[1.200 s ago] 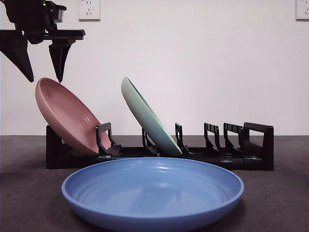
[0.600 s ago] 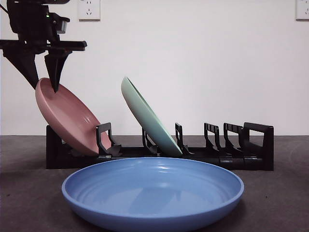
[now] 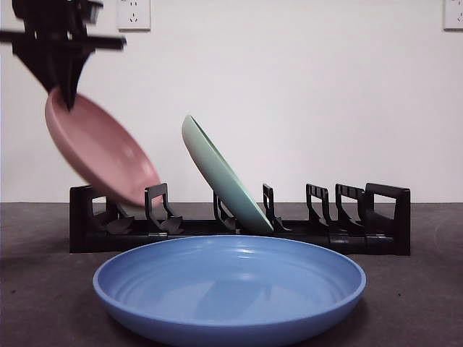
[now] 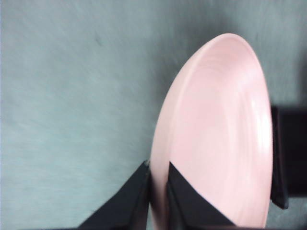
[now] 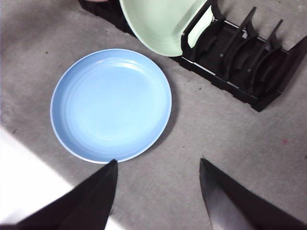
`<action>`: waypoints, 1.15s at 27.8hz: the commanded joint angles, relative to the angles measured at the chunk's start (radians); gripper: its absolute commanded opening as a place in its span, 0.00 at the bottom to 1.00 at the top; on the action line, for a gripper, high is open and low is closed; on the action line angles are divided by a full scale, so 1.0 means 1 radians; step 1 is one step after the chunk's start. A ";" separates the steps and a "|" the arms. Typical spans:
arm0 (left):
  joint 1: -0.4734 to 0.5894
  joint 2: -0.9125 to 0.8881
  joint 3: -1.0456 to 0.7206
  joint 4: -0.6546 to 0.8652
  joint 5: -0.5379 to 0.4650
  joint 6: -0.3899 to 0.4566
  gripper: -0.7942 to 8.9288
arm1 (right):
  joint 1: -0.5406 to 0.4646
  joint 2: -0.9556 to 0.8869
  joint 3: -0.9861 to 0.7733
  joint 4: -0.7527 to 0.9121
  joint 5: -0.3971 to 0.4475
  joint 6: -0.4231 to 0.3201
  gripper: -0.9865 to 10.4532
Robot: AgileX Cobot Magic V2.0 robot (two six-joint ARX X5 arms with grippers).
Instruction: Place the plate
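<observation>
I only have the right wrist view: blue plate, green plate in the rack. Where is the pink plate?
Observer: The pink plate hangs tilted over the left end of the rack, as the front view sees it, with the left gripper at its top rim.
Operator: Are the jaws actually on it?
Observer: Yes. The left wrist view shows the jaws shut on the rim, one on each face of the plate.
Operator: Is it touching the green plate?
Observer: No. In the front view there is a clear gap between it and the green plate, which leans in a slot of the rack.
</observation>
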State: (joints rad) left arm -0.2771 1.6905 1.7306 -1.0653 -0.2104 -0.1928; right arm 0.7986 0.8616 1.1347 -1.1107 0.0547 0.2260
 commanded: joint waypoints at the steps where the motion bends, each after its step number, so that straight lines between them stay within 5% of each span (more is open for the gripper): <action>1: -0.005 0.016 0.119 -0.080 -0.032 0.030 0.10 | 0.009 0.005 0.018 0.006 0.008 0.010 0.31; 7: 0.003 -0.014 0.229 -0.380 -0.108 0.044 0.10 | 0.009 -0.001 0.018 0.010 0.080 0.009 0.31; 14: -0.021 -0.141 0.072 -0.380 -0.068 0.011 0.10 | 0.009 -0.022 0.018 0.010 0.104 0.009 0.31; 18: -0.058 -0.266 -0.126 -0.311 -0.046 -0.012 0.10 | 0.009 -0.037 0.018 0.013 0.104 0.009 0.31; 27: -0.194 -0.535 -0.532 -0.037 0.235 -0.171 0.10 | 0.009 -0.058 0.018 0.009 0.104 0.010 0.31; 32: -0.301 -0.566 -0.654 0.060 0.267 -0.253 0.10 | 0.009 -0.062 0.018 0.008 0.103 0.010 0.31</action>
State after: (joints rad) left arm -0.5613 1.1141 1.0733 -1.0302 0.0513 -0.3954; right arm 0.7986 0.7940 1.1347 -1.1099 0.1566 0.2260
